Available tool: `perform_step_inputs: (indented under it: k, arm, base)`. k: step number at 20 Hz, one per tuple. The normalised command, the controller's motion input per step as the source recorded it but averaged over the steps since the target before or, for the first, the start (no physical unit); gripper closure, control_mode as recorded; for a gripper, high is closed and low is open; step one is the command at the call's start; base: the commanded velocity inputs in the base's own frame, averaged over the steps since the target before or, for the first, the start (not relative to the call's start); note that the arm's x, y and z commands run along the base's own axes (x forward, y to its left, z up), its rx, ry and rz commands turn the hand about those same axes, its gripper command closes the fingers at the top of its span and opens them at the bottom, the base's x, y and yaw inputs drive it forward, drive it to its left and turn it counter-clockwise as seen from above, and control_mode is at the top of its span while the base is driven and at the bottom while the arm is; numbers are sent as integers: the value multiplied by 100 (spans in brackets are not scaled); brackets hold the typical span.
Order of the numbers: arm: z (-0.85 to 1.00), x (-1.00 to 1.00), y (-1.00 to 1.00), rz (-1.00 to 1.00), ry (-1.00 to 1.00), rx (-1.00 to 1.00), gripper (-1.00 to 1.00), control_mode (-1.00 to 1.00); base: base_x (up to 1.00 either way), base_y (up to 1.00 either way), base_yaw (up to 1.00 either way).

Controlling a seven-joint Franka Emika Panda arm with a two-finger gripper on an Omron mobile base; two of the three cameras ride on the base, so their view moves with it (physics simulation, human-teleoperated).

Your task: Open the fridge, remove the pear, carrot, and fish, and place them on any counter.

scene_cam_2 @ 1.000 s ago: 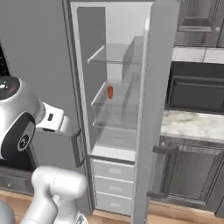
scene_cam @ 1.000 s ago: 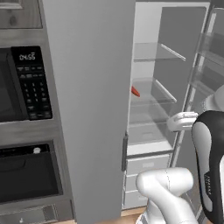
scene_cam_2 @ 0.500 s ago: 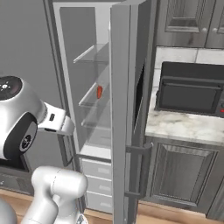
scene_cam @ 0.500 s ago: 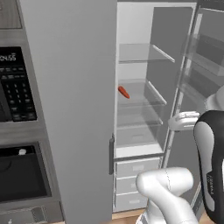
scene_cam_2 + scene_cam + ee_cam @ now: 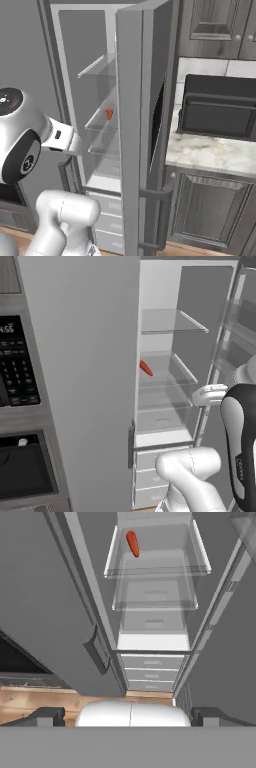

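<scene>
Fridge (image 5: 80,381) right door open in left base view, carrot (image 5: 145,368) on middle shelf at 12 o'clock of the arm. Right base view: door edge nearly hides it. Hand view: gripper (image 5: 130,714) spread wide, empty; reaching past the shelf lip risks a clip.

The white arm is rising from the base in a tight fold, its rounded lower link curling up into a bulky dark-jointed elbow, and a short white forearm segment is reaching forward at mid height. In the hand view, the pincer (image 5: 130,716) is pointing forward and somewhat downward, with its two dark finger tips (image 5: 47,716) sitting far apart at the bottom corners, spread wide and gripping nothing.
</scene>
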Motion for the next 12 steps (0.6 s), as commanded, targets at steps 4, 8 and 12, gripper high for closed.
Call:
perform_step_inputs:
  k: [4, 8, 12]
  arm:
    - [0, 0, 0, 0, 0, 0, -100, 100]
    - [0, 0, 0, 0, 0, 0, -100, 100]
    - [0, 0, 0, 0, 0, 0, -100, 100]
  base:
    - [61, 0, 0]
    - [56, 0, 0]
    - [28, 0, 0]
